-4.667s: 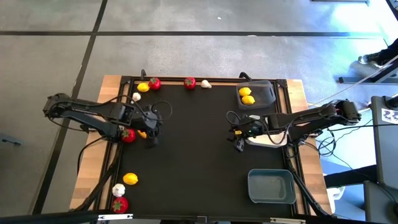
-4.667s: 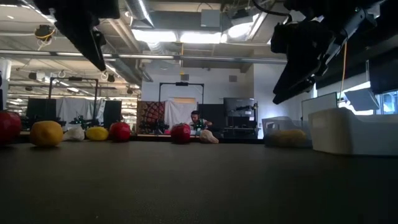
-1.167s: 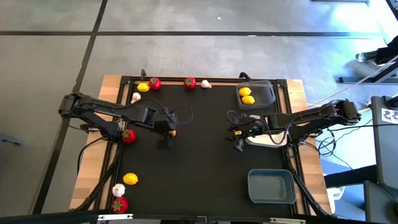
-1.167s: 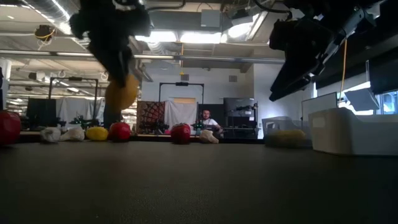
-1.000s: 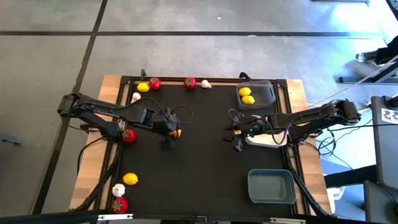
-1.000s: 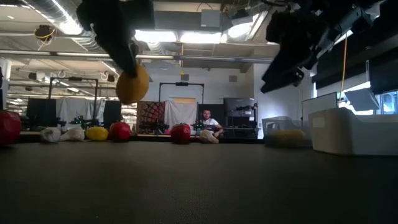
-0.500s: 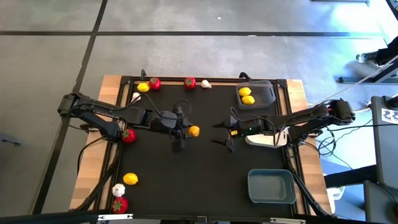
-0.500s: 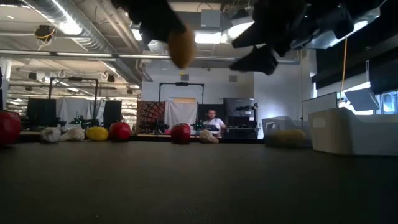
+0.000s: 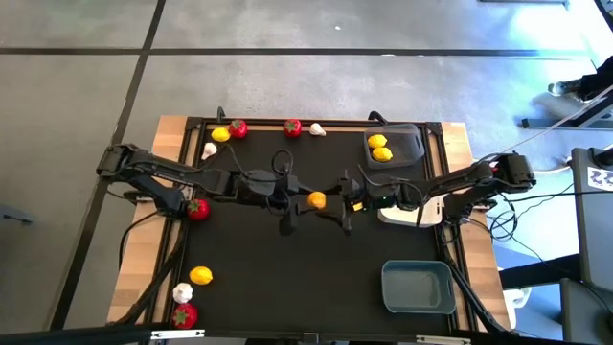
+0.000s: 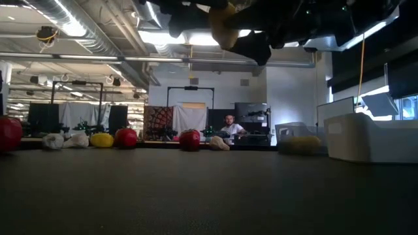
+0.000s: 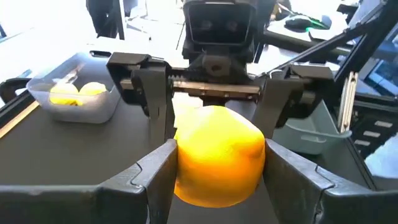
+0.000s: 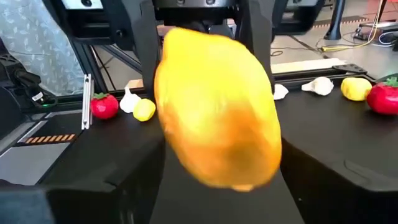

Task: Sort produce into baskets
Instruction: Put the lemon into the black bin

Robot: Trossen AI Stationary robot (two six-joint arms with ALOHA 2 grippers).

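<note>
My left gripper is shut on a yellow lemon high above the table's middle; the lemon also shows in the low view. My right gripper is open and faces the left one, with its fingers on either side of the same lemon. I cannot tell whether they touch it. The dark grey basket at the far right holds two lemons. The white basket lies under my right arm. The blue-grey basket stands at the near right. My left gripper pinches the lemon's two sides between its two fingers. The fingers lie level and come from the table's left. The lemon is lifted well clear of the table and sticks out past the fingertips toward my right gripper.
Loose produce lies at the far edge: a lemon, two red fruits and a garlic bulb. Another garlic bulb and a red fruit lie at the left. A lemon, a garlic bulb and a red fruit lie at the near left.
My left gripper has carried the lemon up and toward the table's right, to the middle. My right gripper has gone toward the table's left to meet it and has opened, so that its fingers now stand around the lemon.
</note>
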